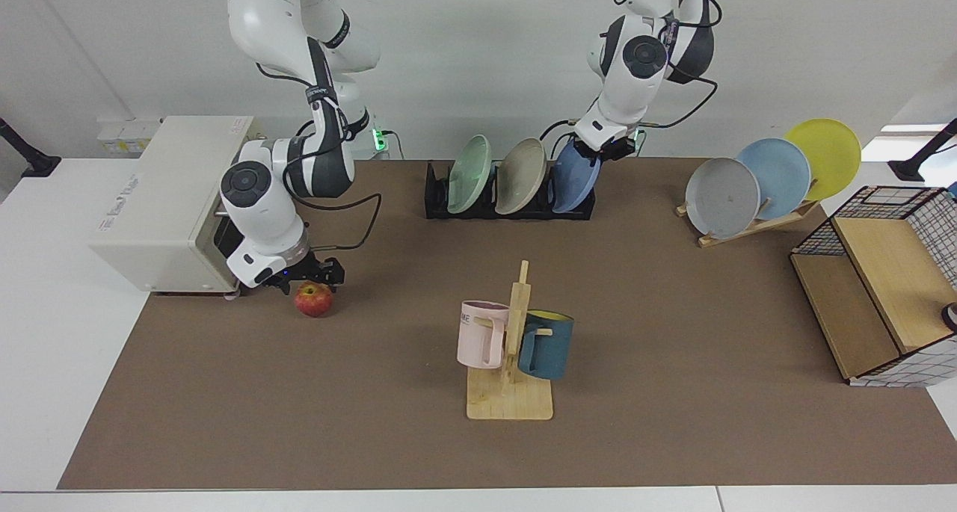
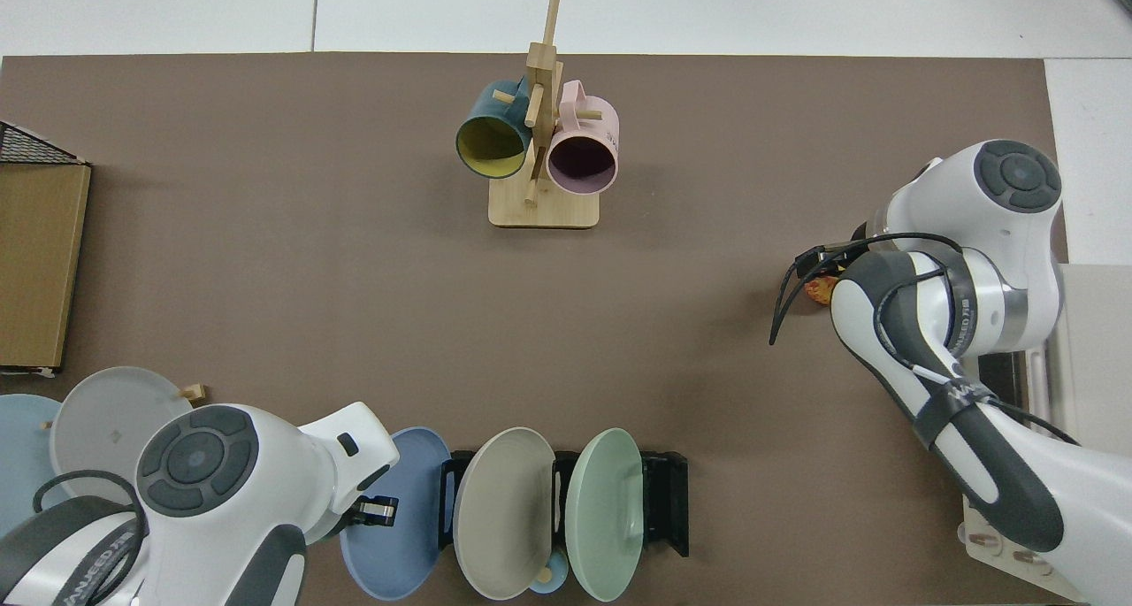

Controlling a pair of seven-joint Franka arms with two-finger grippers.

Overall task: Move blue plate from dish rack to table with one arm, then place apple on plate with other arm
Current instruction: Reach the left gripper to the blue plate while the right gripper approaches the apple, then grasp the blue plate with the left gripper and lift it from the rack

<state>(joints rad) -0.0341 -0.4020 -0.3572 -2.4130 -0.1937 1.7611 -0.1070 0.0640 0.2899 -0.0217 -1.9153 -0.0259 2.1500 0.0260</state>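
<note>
Periwinkle-blue, the blue plate [image 1: 574, 185] stands on edge in the end slot of the black dish rack [image 1: 508, 198], beside a beige plate [image 1: 521, 176] and a green plate [image 1: 469, 174]; the left gripper [image 1: 615, 149] sits at its upper rim, though whether it has clenched I cannot tell; the right gripper [image 1: 305, 276] hangs just above the apple [image 1: 313, 300], fingers spread, on the table [image 1: 374, 392] near a cream appliance [image 1: 161, 202]; in the top view the apple [image 2: 818, 286] is mostly hidden.

apple [image 2: 817, 285] mostly under arm
</note>
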